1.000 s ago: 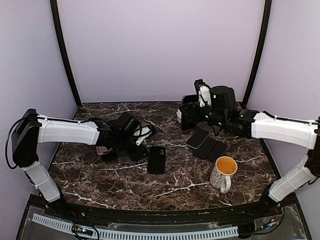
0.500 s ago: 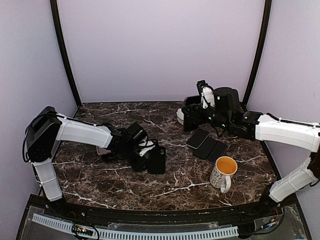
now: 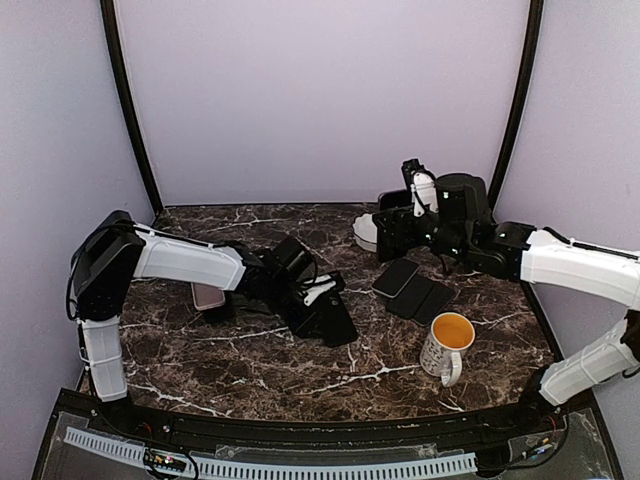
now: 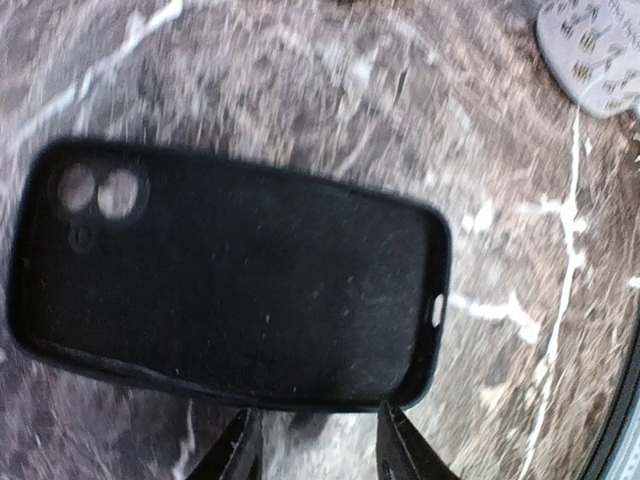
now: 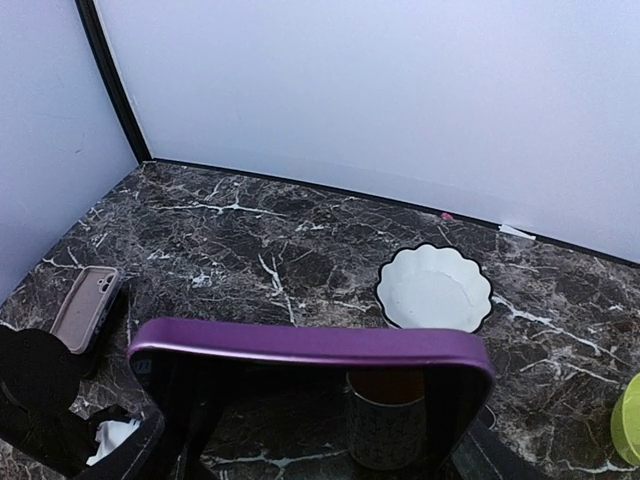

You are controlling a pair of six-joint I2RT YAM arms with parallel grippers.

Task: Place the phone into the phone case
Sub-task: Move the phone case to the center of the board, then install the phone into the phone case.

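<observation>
A black phone case (image 3: 332,316) lies inside up on the marble table, just left of centre. It fills the left wrist view (image 4: 230,280), with its camera cutouts at the left. My left gripper (image 3: 312,293) is partly open, and its fingertips (image 4: 392,425) sit at the case's near long edge with nothing held between them. My right gripper (image 3: 402,232) is shut on a phone with a purple frame (image 5: 310,345) and holds it upright above the table at the back right (image 3: 392,228). The phone's dark screen reflects the mug.
A white scalloped dish (image 3: 364,232) sits behind the phone and also shows in the right wrist view (image 5: 435,290). Several dark flat cases (image 3: 412,288) lie right of centre. A mug with an orange inside (image 3: 447,345) stands at front right. A pinkish case (image 3: 208,296) lies at left.
My left gripper has moved right and reached the black case, which has slid right and turned at an angle. My right gripper has drifted slightly right with the phone.
</observation>
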